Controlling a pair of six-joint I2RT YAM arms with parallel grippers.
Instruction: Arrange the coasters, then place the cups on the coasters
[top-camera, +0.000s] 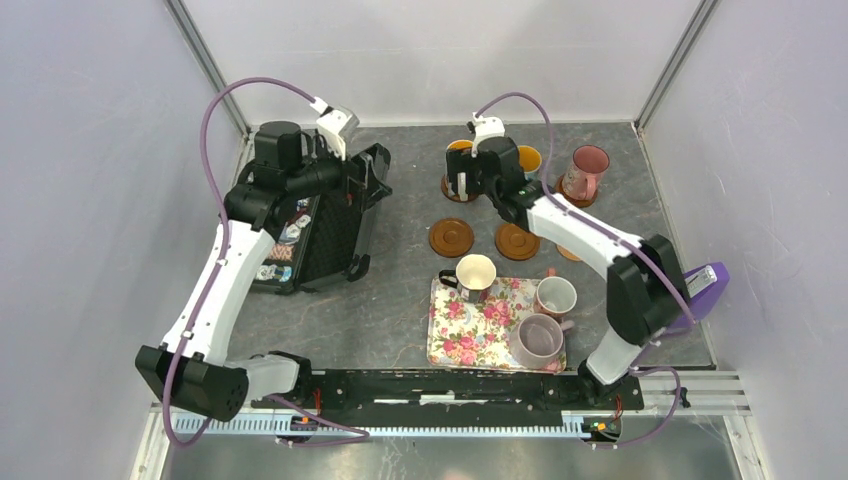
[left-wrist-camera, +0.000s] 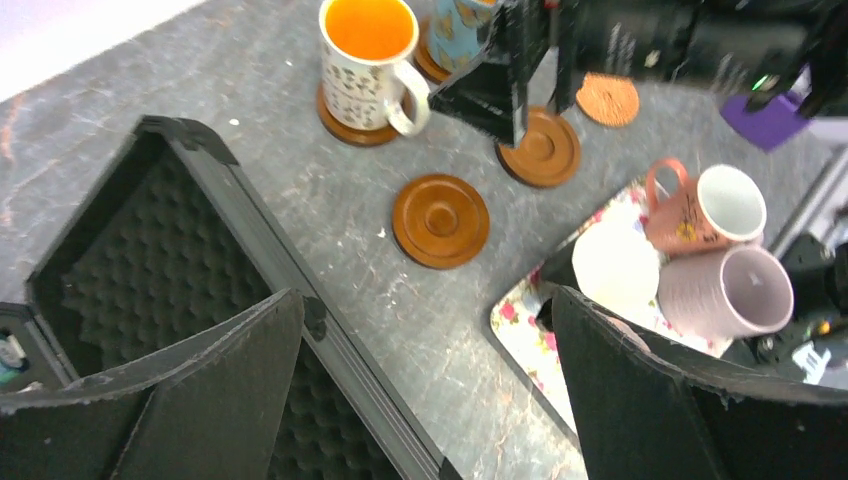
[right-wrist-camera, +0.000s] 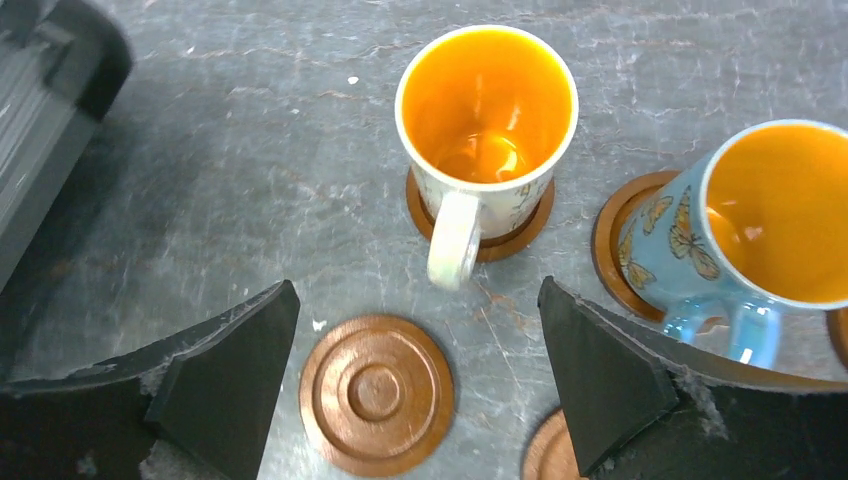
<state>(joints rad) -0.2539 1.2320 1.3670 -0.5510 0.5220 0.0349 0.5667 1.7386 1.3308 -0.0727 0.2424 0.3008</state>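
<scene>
Two white-and-black robot arms reach across a grey stone-look table (top-camera: 400, 300) from its near edge. The left arm (top-camera: 215, 290) hangs its left gripper (left-wrist-camera: 428, 300) above the rim of a black foam-lined carrying case (top-camera: 335, 235) at the table's left side, jaws spread wide and holding nothing. The right arm (top-camera: 590, 235) stretches to the far centre. There the right gripper (right-wrist-camera: 415, 290) hovers on the near side of a white patterned ceramic mug with orange lining (right-wrist-camera: 487, 110), its jaws fully parted, empty and clear of the mug's handle.

A rectangular floral tray (top-camera: 455, 340) near the right arm's base carries three mugs: a lilac mug (top-camera: 538, 338), a white-and-pink mug (top-camera: 555, 296) and a black mug with cream lining (top-camera: 475, 272). The other three mugs stand upright in a row at the far side. The white patterned mug sits at the left on a dark brown ringed round coaster (right-wrist-camera: 510, 248). Just beside it a blue butterfly-printed mug with orange lining (right-wrist-camera: 760, 215) rests on a second brown coaster (right-wrist-camera: 612, 240). A pink mug (top-camera: 587, 170) stands to the right on a third brown coaster (top-camera: 570, 196), of which only an edge shows.

Between that row and the tray lie two bare brown discs side by side and apart, a fourth brown coaster (top-camera: 451, 237) and a fifth brown coaster (top-camera: 517, 241). A lighter tan cork coaster (left-wrist-camera: 608, 98) lies bare to their right, partly under the right arm in the overhead view
</scene>
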